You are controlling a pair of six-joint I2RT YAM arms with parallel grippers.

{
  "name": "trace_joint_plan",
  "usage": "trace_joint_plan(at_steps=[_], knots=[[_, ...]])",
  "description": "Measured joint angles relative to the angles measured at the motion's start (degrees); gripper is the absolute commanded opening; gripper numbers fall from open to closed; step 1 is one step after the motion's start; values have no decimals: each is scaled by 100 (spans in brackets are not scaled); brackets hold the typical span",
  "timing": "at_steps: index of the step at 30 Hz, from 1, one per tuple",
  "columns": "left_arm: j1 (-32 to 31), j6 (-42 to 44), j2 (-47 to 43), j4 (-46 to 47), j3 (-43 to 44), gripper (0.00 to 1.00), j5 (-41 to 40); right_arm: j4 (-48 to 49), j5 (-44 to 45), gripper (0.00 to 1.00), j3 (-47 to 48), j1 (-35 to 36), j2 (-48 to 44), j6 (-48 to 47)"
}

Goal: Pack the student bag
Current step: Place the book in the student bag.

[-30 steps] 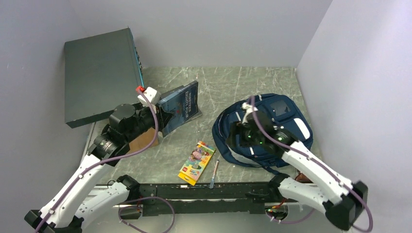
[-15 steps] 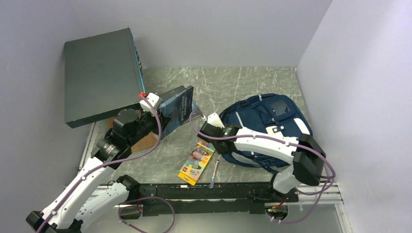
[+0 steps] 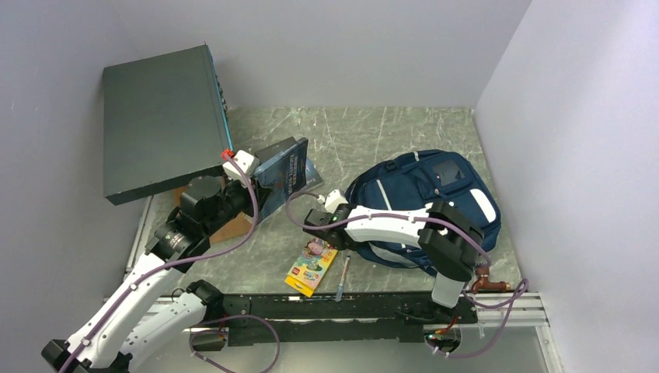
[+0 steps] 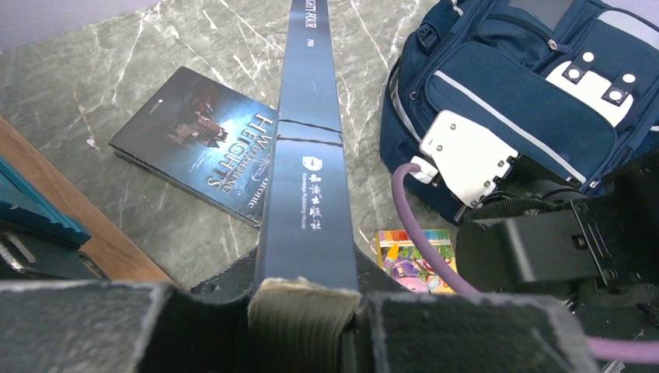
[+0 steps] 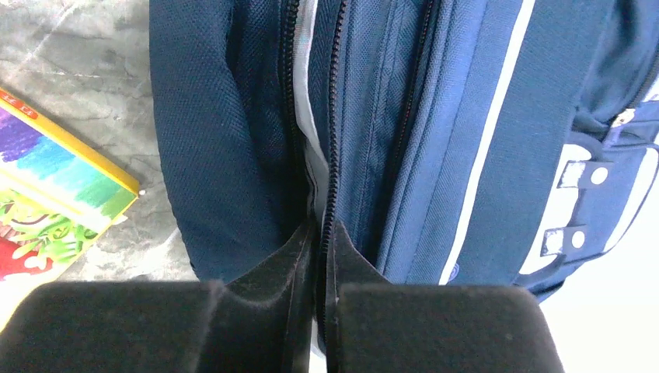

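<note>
Right claw (image 5: 319, 233) is almost fully closed; we see it pinching the zip edge of the student bag (image 3: 423, 183) on the side facing the left arm. The bag lies flat on the right half of the table (image 3: 357, 132). Left claw (image 4: 305, 303) clamps a dark blue book (image 4: 309, 155) by its page end, spine up, with a second book (image 4: 198, 140) lying flat nearby. We note a crayon box (image 3: 314, 265) and a pen (image 3: 343, 278) just beside the right claw, and a big dark box (image 3: 159, 116) at far left.
</note>
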Motion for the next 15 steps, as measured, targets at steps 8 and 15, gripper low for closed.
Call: trace_joint_plan(at_steps=[8,15], knots=[[26,-2,164,-2,-17,0,0,-273,439,4,74,153,-83,304],[37,-94,323,4,-55,0,39,-275,483,0,57,146,-667,343]])
